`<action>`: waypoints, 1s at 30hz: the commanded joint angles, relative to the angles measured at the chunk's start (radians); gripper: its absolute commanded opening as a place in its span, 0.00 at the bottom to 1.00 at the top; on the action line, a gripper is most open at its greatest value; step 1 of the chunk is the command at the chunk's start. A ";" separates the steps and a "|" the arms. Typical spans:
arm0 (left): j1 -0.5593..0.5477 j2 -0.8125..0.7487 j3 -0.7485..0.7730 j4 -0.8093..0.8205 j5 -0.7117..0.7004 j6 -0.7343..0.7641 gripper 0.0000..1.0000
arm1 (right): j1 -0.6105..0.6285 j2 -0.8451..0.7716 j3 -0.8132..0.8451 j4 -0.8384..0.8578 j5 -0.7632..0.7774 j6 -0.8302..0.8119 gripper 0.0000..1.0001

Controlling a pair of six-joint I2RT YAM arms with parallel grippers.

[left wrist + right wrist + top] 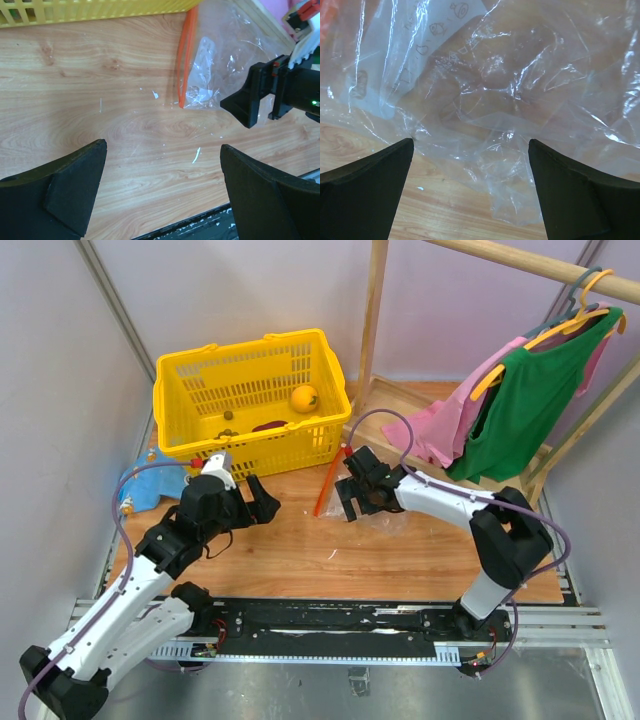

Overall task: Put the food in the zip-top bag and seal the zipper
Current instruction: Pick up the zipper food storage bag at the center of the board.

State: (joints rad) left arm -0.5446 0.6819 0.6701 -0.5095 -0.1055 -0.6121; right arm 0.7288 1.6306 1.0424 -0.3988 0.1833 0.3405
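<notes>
zip-top bag (383,512): lies flat and crinkled on the wooden surface (300,560), right of the middle, near the front right corner of the yellow basket (270,448)
zipper (327,488): red-orange strip along the bag's left edge; it runs from the open surface up toward the basket
food: all in the basket, apart from the bag; a yellow-orange round fruit (304,397) sits toward the back right; a dark purple piece (268,425) lies by the front wall; small brownish bits left of it are too small to tell
left claw (245,502): jaws wide apart, gripping nothing; it hangs over bare surface left of the zipper
right claw (350,485): jaws apart, low over the bag; clear plastic spreads beneath and between the fingers (365,190); not clamped on it
blue packet (150,485): at the surface's left edge, beside the basket
</notes>
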 commanded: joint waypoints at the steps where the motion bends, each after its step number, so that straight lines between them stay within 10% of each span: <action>1: 0.009 0.022 -0.010 0.039 0.020 -0.008 0.99 | -0.005 0.063 0.041 -0.055 0.030 0.004 0.99; 8: 0.011 0.078 -0.005 0.072 0.022 -0.005 0.99 | -0.005 0.139 0.032 -0.059 0.080 -0.006 0.87; 20: 0.052 0.132 -0.009 0.132 0.056 -0.026 0.99 | -0.006 0.058 -0.016 -0.010 0.039 -0.041 0.05; 30: 0.063 0.154 -0.003 0.167 0.074 -0.052 0.99 | -0.007 -0.074 -0.061 0.058 -0.057 -0.075 0.01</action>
State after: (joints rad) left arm -0.4919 0.8276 0.6666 -0.3920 -0.0566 -0.6426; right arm 0.7292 1.6180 1.0157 -0.3809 0.1722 0.2878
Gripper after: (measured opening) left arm 0.993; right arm 0.014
